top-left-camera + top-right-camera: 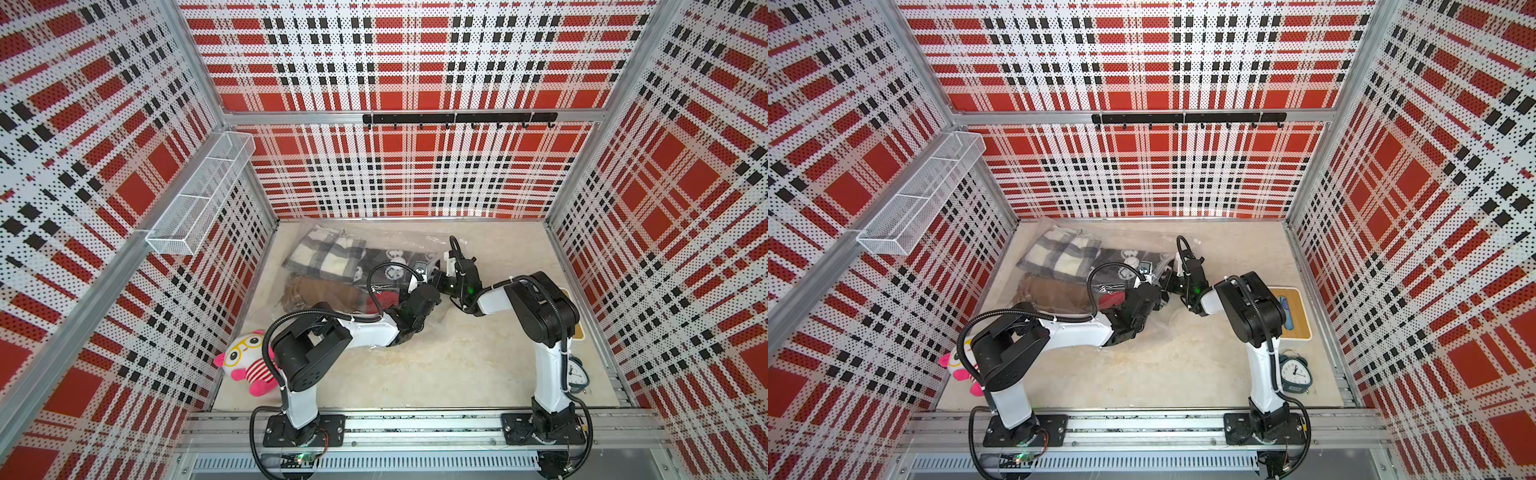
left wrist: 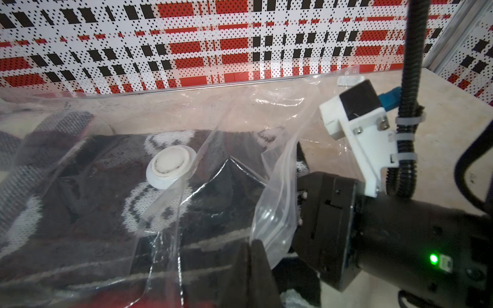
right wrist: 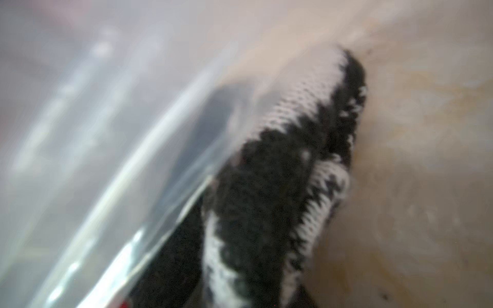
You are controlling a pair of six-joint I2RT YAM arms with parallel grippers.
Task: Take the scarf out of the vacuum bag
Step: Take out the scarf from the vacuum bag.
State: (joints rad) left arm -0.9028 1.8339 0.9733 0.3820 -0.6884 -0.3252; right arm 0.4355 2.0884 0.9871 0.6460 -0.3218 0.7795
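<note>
The vacuum bag [image 1: 399,239] lies flat on the tabletop [image 1: 457,365], and its mouth is already open. The black-and-white knit scarf [image 3: 266,186] sits directly under the bag's white valve [image 2: 170,166] and, as far as I can tell, is still inside the plastic. A grey plaid scarf [image 1: 324,257], a brown one [image 1: 320,293] and a red one [image 1: 380,301] lie farther from the valve in the same bag.

Just beside the valve, at the mouth, the left gripper [image 2: 250,248] has its fingers pressed together, pinching the upper sheet and tenting it up. The right gripper [image 2: 300,208] is inside that gap with its fingers still closing. They are hidden, so I cannot tell whether they have caught the knit.

I judge the opening done. The pull that brings the scarf clear of the bag is still to come.
</note>
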